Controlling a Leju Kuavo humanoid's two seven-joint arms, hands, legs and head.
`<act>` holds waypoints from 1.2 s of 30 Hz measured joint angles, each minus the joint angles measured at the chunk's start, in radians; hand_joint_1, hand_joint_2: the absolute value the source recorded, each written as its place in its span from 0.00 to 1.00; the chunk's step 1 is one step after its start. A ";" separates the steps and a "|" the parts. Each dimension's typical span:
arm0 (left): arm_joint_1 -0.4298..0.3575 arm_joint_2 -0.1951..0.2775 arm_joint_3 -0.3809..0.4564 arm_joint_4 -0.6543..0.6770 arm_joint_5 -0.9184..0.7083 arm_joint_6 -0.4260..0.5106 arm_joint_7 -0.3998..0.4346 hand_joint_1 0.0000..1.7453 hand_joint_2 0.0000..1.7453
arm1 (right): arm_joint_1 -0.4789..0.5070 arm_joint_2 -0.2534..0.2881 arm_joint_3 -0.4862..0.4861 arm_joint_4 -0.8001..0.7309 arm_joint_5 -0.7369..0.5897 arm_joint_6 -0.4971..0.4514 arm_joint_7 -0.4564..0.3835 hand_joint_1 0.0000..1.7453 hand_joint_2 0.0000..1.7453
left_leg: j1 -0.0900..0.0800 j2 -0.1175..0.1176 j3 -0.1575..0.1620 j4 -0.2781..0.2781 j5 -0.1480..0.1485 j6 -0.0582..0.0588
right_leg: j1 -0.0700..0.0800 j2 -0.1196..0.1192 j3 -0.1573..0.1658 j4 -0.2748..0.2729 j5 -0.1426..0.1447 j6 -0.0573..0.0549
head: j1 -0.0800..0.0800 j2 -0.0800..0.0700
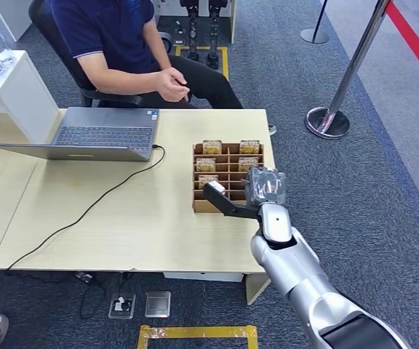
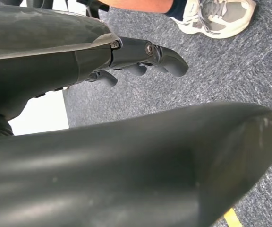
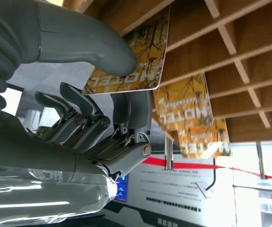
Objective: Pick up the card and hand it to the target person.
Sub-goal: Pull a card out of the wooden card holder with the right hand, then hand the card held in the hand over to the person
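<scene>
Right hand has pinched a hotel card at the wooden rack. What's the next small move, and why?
Probably lift the right hand slightly to draw the hotel card clear of the wooden rack: thumb and fingers already pinch it, yet it still sits at the slots, and the seated person waits beyond the table.

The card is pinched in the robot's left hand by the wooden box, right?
Not the left: the right hand pinches the card, thumb on top, by the wooden box, as the right wrist view shows. The left hand hangs over the carpet.
</scene>
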 joint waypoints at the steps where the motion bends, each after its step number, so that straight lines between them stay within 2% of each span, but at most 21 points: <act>1: 0.000 0.000 0.000 0.000 0.000 0.000 0.000 0.00 0.00 | 0.000 -0.001 -0.002 -0.014 0.003 -0.001 -0.006 1.00 1.00 | 0.000 0.000 0.000 0.000 0.000 0.000 | 0.000 0.000 0.000 0.000 0.000 0.000 | 0.000 0.000; 6: 0.002 0.001 0.000 0.000 -0.002 -0.001 0.000 0.00 0.00 | -0.029 -0.016 -0.007 -0.193 -0.028 0.046 -0.063 1.00 1.00 | 0.000 0.000 0.000 0.000 0.000 0.000 | 0.000 0.000 -0.001 0.000 0.000 0.000 | 0.000 0.000; 12: -0.002 0.003 -0.001 0.000 -0.016 -0.005 0.000 0.00 0.00 | -0.159 -0.019 -0.007 -0.429 -0.167 0.161 -0.151 1.00 1.00 | 0.000 0.000 0.000 0.000 0.001 0.000 | 0.000 0.000 -0.001 0.001 0.001 -0.001 | 0.000 0.000; 17: -0.018 0.003 -0.002 0.000 -0.018 -0.006 -0.010 0.00 0.00 | -0.274 0.004 0.011 -0.495 -0.292 0.202 -0.180 1.00 1.00 | 0.000 0.000 0.000 0.000 0.001 0.000 | 0.000 0.000 -0.001 0.001 0.001 -0.001 | 0.000 0.000; 21: -0.032 0.003 -0.006 0.000 -0.029 -0.012 -0.013 0.00 0.00 | -0.319 0.037 0.033 -0.446 -0.365 0.160 -0.195 1.00 1.00 | 0.000 0.000 0.000 0.000 0.001 0.000 | 0.000 0.000 -0.001 0.002 0.001 -0.001 | 0.000 0.000; 27: -0.048 0.002 -0.008 0.000 -0.034 -0.014 -0.011 0.00 0.00 | -0.355 0.106 0.071 -0.182 -0.439 0.057 -0.240 1.00 1.00 | 0.000 0.000 0.000 0.000 0.001 0.000 | 0.000 0.000 0.000 0.002 0.001 -0.001 | 0.001 0.000; 33: -0.047 0.002 -0.008 0.000 -0.033 -0.011 -0.005 0.00 0.00 | -0.360 0.150 0.098 -0.011 -0.450 0.041 -0.240 0.99 1.00 | 0.000 0.000 -0.001 0.000 0.002 -0.001 | 0.000 0.000 -0.001 0.002 0.001 -0.001 | -0.001 0.000; 34: -0.046 0.002 -0.008 0.001 -0.033 -0.011 -0.003 0.00 0.00 | -0.360 0.156 0.102 0.006 -0.447 0.040 -0.236 0.90 1.00 | 0.000 0.000 -0.001 0.000 0.002 -0.001 | 0.000 0.000 -0.001 0.002 0.001 -0.001 | -0.001 0.000; 36: -0.044 0.002 -0.009 0.001 -0.035 -0.013 0.001 0.00 0.00 | -0.360 0.166 0.108 0.038 -0.442 0.037 -0.227 0.40 1.00 | 0.000 0.000 -0.002 0.000 0.002 -0.001 | 0.000 0.000 -0.002 0.002 0.001 -0.001 | -0.001 0.000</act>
